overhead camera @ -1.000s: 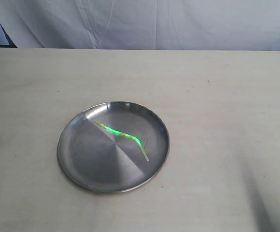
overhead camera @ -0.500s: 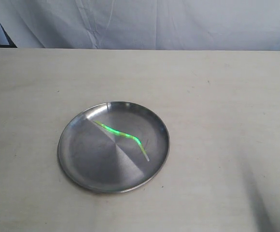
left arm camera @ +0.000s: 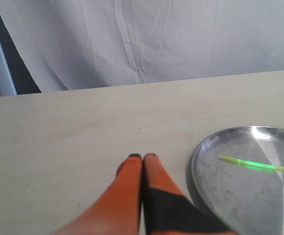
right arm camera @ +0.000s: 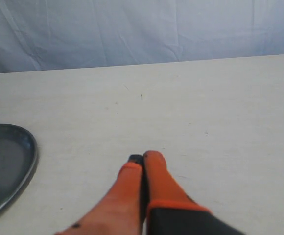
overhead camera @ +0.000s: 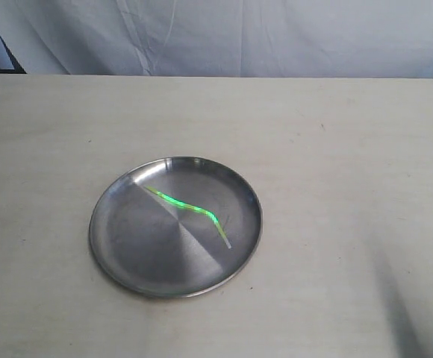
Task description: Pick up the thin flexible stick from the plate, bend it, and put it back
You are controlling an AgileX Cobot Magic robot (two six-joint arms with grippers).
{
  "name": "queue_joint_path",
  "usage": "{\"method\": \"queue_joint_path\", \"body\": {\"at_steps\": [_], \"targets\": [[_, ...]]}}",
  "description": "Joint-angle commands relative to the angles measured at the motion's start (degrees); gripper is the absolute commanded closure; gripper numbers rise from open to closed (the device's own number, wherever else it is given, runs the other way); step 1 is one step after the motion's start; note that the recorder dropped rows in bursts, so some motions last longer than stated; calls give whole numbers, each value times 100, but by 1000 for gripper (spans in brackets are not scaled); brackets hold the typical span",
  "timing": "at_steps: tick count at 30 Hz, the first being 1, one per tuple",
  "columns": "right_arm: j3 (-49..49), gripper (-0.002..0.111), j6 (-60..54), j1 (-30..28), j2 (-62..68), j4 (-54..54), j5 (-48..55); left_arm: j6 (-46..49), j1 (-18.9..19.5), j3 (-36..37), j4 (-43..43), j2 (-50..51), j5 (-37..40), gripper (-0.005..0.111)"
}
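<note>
The plate (overhead camera: 127, 246), a round shiny steel dish, sits a little left of the table's middle in the exterior view. Across it lies the thin flexible stick (overhead camera: 190, 209), yellow-green and wavy, its whitish tip pointing to the plate's right rim. Neither arm shows in the exterior view. In the left wrist view my left gripper (left arm camera: 142, 157) is shut and empty, its orange fingers pressed together beside the plate's rim (left arm camera: 195, 164), with the stick (left arm camera: 254, 165) lying apart on the dish. My right gripper (right arm camera: 143, 158) is shut and empty over bare table, away from the plate's edge (right arm camera: 30, 164).
The pale table (overhead camera: 336, 149) runs back to a white cloth backdrop (overhead camera: 276, 37). A dark gap (overhead camera: 0, 60) shows at the far left corner. Faint shadows lie on the tabletop at the lower right.
</note>
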Motion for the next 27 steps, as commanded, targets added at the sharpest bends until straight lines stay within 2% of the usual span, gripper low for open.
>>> {"method": "queue_joint_path", "body": {"at_steps": [1,27], "targets": [[27,108,-29,-20,-27,-12,-72,281,17,21,-57,-38,13,106],[27,108,-29,-20,-27,248,-72,285,-4,21,-288,-38,-46,106]]}}
